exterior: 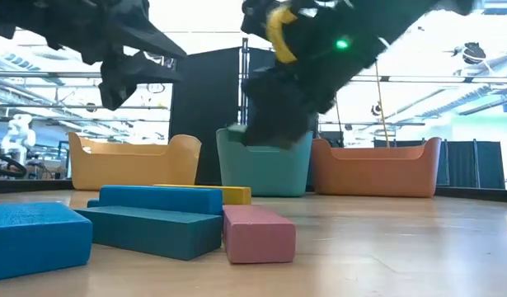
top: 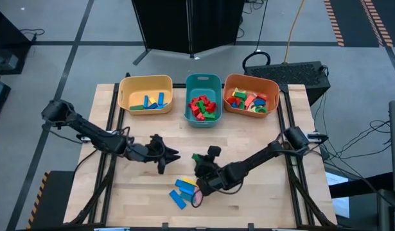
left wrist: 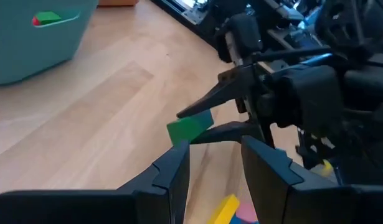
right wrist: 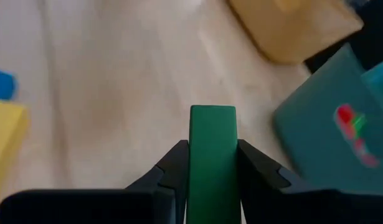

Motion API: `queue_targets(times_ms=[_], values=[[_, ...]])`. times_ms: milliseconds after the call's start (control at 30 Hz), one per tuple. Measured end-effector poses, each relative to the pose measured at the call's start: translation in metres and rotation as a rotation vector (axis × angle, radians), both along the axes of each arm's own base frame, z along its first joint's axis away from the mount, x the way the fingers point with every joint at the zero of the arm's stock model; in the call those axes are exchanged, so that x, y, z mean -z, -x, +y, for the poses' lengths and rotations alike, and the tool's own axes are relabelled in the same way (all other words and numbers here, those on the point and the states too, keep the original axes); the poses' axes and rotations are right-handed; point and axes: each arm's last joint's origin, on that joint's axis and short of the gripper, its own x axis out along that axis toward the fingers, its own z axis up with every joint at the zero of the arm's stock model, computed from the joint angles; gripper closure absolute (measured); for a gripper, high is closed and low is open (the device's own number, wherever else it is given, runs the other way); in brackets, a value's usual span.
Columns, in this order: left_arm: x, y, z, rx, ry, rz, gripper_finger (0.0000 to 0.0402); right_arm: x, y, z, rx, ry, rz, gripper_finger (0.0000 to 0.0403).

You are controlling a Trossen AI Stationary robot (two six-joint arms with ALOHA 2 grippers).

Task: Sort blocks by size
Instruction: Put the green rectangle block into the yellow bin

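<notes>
- The room was big, with a grey floor (top: pixel 62 45) marked by dark lines, a black screen (top: pixel 187 25) behind the table, and cables (top: pixel 351 144) lying on the right side.
- The table (top: pixel 146 199) had a light wood top, with black rails along its left and right edges.
- Three bins stood in a row at the far edge: a yellow bin (top: pixel 146 94) on the left, a teal bin (top: pixel 203 97) in the middle, and an orange bin (top: pixel 251 95) on the right.
- The yellow bin held a few long blue and green blocks, the teal bin held red and green ones, and the orange bin held many colours mixed together.
- The left gripper (top: pixel 170 154) hung over the middle of the table, its fingers apart and holding nothing.
- The right gripper (top: pixel 196 158) was close beside it, a little nearer the front.
- Its fingers were closed tight on a small green block (right wrist: pixel 212 155), held up off the wood.
- A small pile of loose blocks (top: pixel 183 190) lay near the front edge: blue bars, a yellow piece and a pink brick (exterior: pixel 257 233).
- In the low view the pink brick touched the end of a blue bar (exterior: pixel 150 229).
</notes>
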Motion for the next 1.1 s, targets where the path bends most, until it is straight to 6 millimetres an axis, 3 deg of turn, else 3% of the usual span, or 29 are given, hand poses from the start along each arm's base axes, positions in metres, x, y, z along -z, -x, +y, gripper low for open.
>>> queue_targets(times_ms=[333,767,1100], values=[[-0.002,-0.008,0.019,-0.002,0.078,-0.009,0.0259,-0.034,-0.026,-0.013,-0.044,0.196,0.025,0.0314],[-0.002,-0.014,0.041,-0.006,0.147,-0.005,0.0155,-0.044,-0.036,-0.012,-0.107,0.263,-0.014,0.0314],[-0.002,-0.015,0.044,0.072,0.172,0.005,0.0168,-0.047,-0.041,-0.019,-0.101,0.278,-0.029,0.0314]])
